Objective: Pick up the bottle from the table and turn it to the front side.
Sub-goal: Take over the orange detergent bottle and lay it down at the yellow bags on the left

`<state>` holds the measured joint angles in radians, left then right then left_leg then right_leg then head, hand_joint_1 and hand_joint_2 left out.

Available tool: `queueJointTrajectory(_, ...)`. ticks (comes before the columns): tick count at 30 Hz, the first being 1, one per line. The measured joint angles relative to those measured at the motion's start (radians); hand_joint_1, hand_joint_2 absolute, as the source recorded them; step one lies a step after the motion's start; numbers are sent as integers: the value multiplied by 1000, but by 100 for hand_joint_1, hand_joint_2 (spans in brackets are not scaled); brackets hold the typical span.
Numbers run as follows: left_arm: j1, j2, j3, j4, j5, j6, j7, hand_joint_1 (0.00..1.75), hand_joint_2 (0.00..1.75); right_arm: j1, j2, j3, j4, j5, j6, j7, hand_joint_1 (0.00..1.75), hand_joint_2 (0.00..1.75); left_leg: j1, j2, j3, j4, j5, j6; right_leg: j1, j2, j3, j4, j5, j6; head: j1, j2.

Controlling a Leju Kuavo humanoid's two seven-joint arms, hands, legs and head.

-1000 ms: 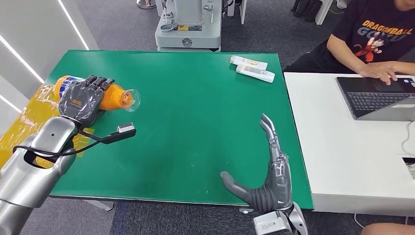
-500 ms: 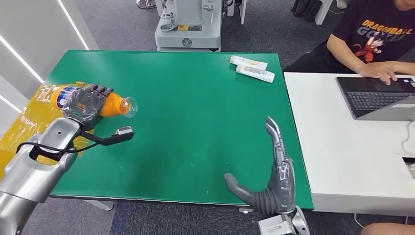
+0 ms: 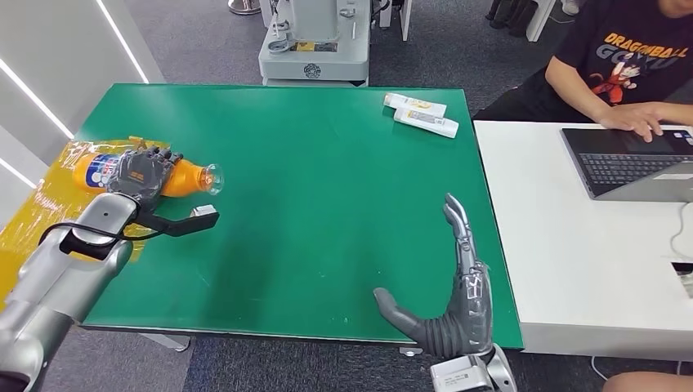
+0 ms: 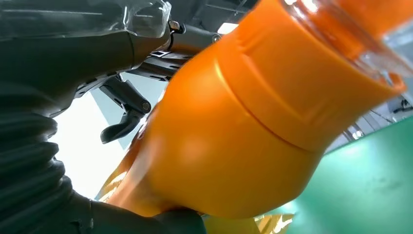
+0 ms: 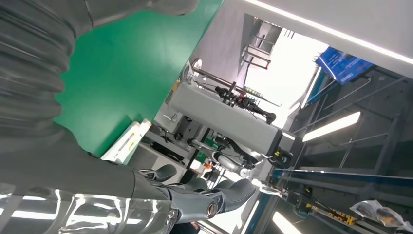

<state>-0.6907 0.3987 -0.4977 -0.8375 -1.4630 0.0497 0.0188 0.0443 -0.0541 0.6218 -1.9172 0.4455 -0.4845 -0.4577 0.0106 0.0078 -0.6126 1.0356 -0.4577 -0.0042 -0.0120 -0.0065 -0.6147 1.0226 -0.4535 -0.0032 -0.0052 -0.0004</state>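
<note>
Left hand (image 3: 140, 174) clasps the orange bottle (image 3: 181, 178) lying sideways; right hand (image 3: 454, 306) spread, holding nothing.

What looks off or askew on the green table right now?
Little stands out. The orange bottle lies sideways in the left hand at the table's left edge, over crinkled yellow film. Right hand hovers open.

Two white tubes (image 3: 421, 114) on the green table's (image 3: 327, 204) far edge, person (image 3: 629, 65) at laptop (image 3: 637, 163)

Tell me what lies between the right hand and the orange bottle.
Head view: only bare green table lies between the right hand and the orange bottle, which the left hand grips.
</note>
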Motion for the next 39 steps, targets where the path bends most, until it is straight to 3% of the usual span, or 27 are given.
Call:
queueJointTrajectory(10,38,-28,1,91,-32,34,38,175,175,-5,9,0,3,-10,23,0,0,175,0,0,0,0,0,0,0,0,0,0,0,0,0,0)
queueJointTrajectory(27,89,5,82,143,-76,26,62,175,175,-18,31,-11,12,-6,48,0,0,175,0,-1,-1,0,0,0,0,-1,0,0,0,0,0,0)
queueJointTrajectory(39,129,-11,121,167,-70,43,57,175,175,-20,34,-21,13,-1,45,-3,0,175,0,-1,-1,0,0,0,0,0,0,0,0,0,0,0)
